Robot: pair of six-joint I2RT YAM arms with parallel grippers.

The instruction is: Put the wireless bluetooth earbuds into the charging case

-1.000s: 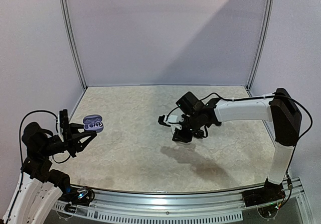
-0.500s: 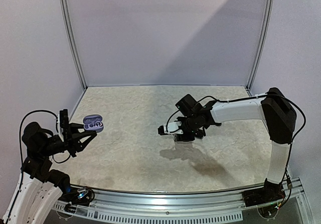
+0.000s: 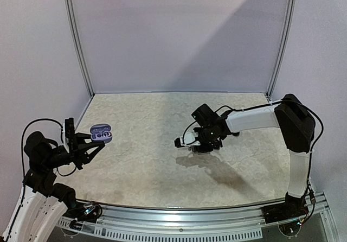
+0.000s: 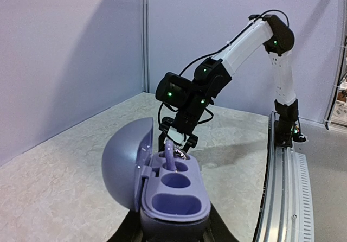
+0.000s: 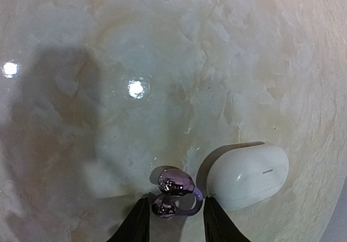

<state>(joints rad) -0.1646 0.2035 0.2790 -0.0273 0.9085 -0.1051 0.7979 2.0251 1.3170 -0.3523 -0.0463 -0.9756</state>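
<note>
Fingers, left: the left gripper (image 3: 96,140) is clamped on the base of the charging case (image 4: 176,198). Dark fingers (image 4: 129,230) hug it from both sides at the bottom of the left wrist view.
Fingers, right: the right gripper (image 5: 174,224) is spread, with one fingertip on each side of a loose earbud (image 5: 174,193). A thin gap seems to show on both sides. Contact cannot be told for sure.
Charging case: purple, held up off the table (image 3: 141,166) at the left edge. It is open, with the lid (image 4: 124,155) swung to the side and standing up.
Case wells: the nearest well shows bare. A purple hooked earbud in the case (image 4: 169,156) pokes up at the far well. How deep it sits is unclear.
Loose earbud: glossy purple with a small hook, lying on the table right of centre, directly under the right gripper.
White case (image 5: 248,172): closed and pebble-shaped, on the table just beside the loose earbud on its right in the wrist view. It looks apart from the earbud by a sliver.
Right arm (image 3: 255,117): reaches in from the right side, wrist bent down over the table.
Spacing: the held case and the loose earbud are well apart, on opposite halves of the table.
</note>
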